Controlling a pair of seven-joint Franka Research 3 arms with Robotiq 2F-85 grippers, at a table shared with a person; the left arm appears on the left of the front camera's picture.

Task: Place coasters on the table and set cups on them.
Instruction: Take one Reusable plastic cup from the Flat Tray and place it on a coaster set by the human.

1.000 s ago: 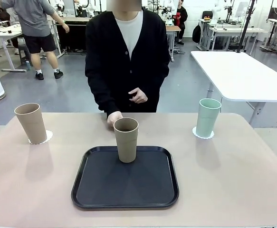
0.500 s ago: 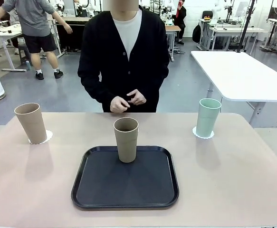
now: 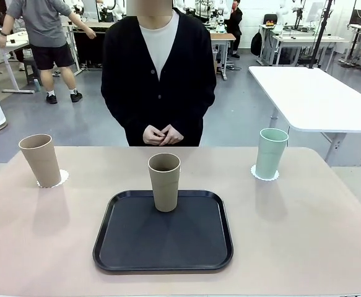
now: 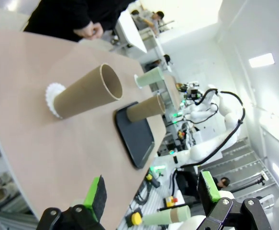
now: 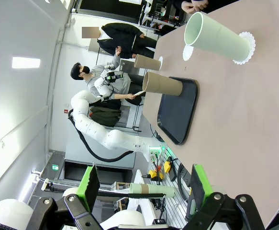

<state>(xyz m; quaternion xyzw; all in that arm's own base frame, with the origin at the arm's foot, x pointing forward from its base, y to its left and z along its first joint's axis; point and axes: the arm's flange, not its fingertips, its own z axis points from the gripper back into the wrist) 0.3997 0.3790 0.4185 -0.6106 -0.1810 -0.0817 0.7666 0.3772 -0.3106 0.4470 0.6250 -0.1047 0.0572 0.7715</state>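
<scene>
At the far edge of the black tray [image 3: 168,244], the middle beige-brown cup [image 3: 164,181] is seen standing upright, mouth up, its long axis vertical. It is set on the table's [image 3: 304,235] midline, so neither arm is judged clearly nearer. A white scalloped disc, taken to be the free coaster [image 5: 188,52], lies on bare tabletop just past the tray, on the person's side. The coming move is therefore judged to be a short carry away from the robot. The cup is matte, tapered and handleless. The left cup [image 3: 39,159] and the mint cup [image 3: 271,153] are each seated on a coaster. The left gripper [image 4: 153,184] and the right gripper [image 5: 143,179] are held well back from the cups, jaws apart, with nothing between them.
</scene>
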